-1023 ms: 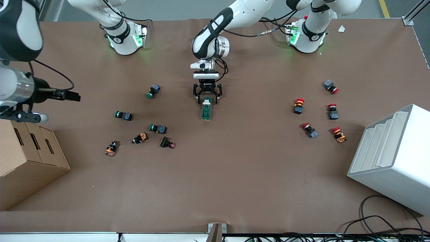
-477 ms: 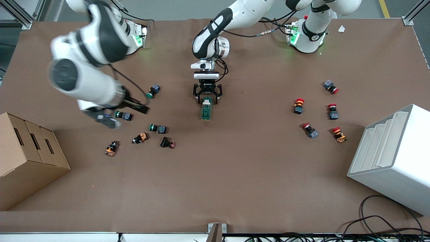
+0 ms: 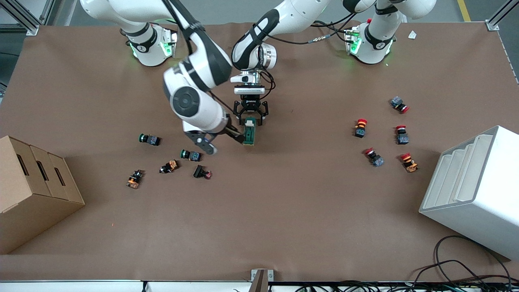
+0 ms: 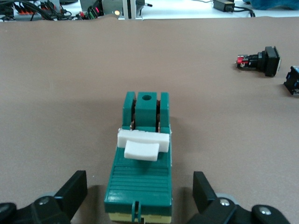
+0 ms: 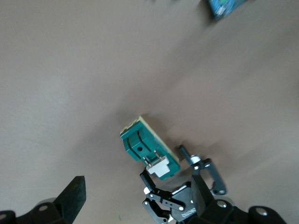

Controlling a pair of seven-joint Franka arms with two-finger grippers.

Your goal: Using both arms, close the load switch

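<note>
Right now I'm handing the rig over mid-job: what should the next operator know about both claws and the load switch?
Left claw: open, low over the load switch, its fingers straddling the lever end without touching.
Right claw: open, still high above the table and moving in toward the switch; not touching it.
Switch: lying flat mid-table, white lever raised, not gripped.
Done: the left arm is brought to the switch.
Left: likely steady the body with one claw and press the lever shut with the other.
</note>
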